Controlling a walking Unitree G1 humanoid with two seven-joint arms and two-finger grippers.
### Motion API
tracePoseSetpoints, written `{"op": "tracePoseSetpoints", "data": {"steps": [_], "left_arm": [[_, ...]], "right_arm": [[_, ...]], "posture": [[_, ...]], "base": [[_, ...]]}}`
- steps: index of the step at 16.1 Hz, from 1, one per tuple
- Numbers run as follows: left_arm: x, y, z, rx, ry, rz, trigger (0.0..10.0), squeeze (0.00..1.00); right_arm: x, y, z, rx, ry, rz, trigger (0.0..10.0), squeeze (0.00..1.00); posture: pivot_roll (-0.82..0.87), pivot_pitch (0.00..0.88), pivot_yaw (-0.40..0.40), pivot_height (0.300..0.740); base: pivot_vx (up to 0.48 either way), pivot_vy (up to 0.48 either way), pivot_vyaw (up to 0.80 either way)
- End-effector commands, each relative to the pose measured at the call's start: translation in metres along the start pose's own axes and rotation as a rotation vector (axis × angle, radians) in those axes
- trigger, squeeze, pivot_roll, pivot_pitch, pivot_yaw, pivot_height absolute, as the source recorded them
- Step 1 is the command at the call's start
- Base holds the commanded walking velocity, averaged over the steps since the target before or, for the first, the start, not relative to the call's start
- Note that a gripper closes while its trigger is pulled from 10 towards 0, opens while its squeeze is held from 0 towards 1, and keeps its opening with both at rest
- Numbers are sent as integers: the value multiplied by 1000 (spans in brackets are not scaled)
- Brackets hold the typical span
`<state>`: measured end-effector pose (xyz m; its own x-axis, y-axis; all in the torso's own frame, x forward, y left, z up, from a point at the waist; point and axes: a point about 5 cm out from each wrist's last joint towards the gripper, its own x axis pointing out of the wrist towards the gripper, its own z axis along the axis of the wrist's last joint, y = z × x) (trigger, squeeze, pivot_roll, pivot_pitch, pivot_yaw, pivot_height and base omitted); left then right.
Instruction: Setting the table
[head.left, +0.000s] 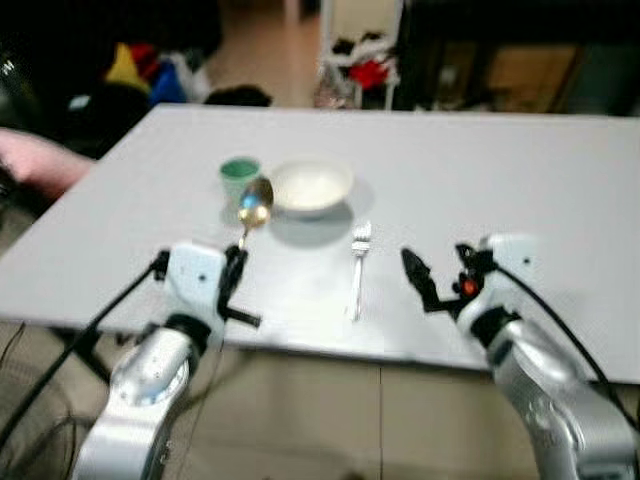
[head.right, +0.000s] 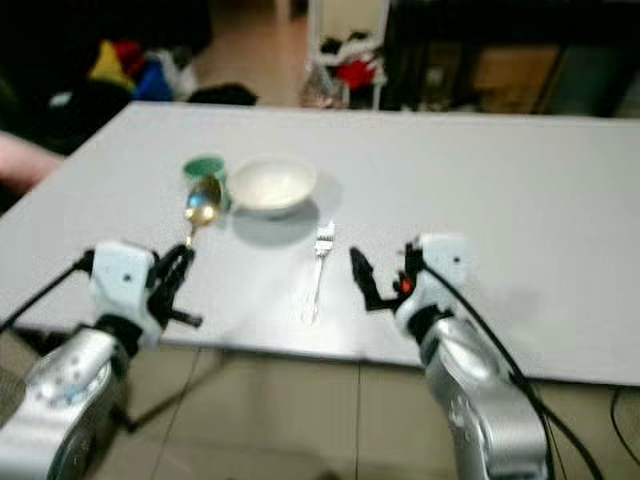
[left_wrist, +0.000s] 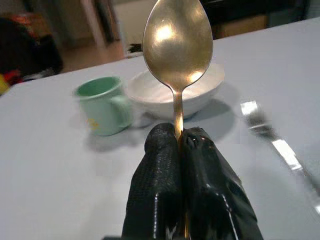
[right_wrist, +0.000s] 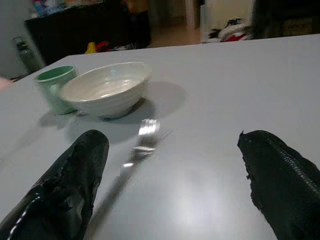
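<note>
Left gripper (left_wrist: 179, 137) clamping the spoon (left_wrist: 177, 45) by its handle, holding it raised with the gold head pointing up, over the near left part of the table (head.left: 560, 180), in front of the green cup (head.left: 239, 179) and white bowl (head.left: 311, 186). Fork (head.left: 358, 268) lying flat just right of the bowl, tines away. Right gripper (right_wrist: 175, 185) hovering low near the fork's right, fingers spread wide and holding nothing

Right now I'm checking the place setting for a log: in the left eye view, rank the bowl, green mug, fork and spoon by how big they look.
1. Bowl, widest.
2. Fork, long but thin.
3. Green mug and spoon: too close to rank; the spoon is raised in the left gripper, nearer the camera.
</note>
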<state>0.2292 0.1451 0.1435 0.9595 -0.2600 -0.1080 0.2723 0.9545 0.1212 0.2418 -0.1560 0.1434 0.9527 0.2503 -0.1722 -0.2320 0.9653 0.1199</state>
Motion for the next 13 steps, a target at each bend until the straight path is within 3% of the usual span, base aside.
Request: {"op": "tracePoseSetpoints", "data": {"steps": [1,4,7,8,13], "left_arm": [[0,-11,-4,2,27,-38,10000,0],[3,-18,-19,16,96,-76,10000,0],[8,-10,-20,21,85,-8,10000,0],[10,0,-14,5,46,93,10000,0],[5,4,-9,-4,-2,162,10000,0]], "right_arm": [[-4,-4,0,-11,0,-3,10000,0],[-4,-6,1,-28,0,7,10000,0],[-4,-6,-2,-52,23,28,10000,0],[-4,-6,-3,-51,26,21,10000,0],[-4,2,-3,-36,17,31,10000,0]], "posture": [[-106,0,77,740],[-113,0,80,740],[-118,0,80,740],[-119,0,78,740],[-121,0,63,740]], "base": [[0,0,0],[0,0,0],[0,0,0],[0,0,0],[0,-469,0]]}}
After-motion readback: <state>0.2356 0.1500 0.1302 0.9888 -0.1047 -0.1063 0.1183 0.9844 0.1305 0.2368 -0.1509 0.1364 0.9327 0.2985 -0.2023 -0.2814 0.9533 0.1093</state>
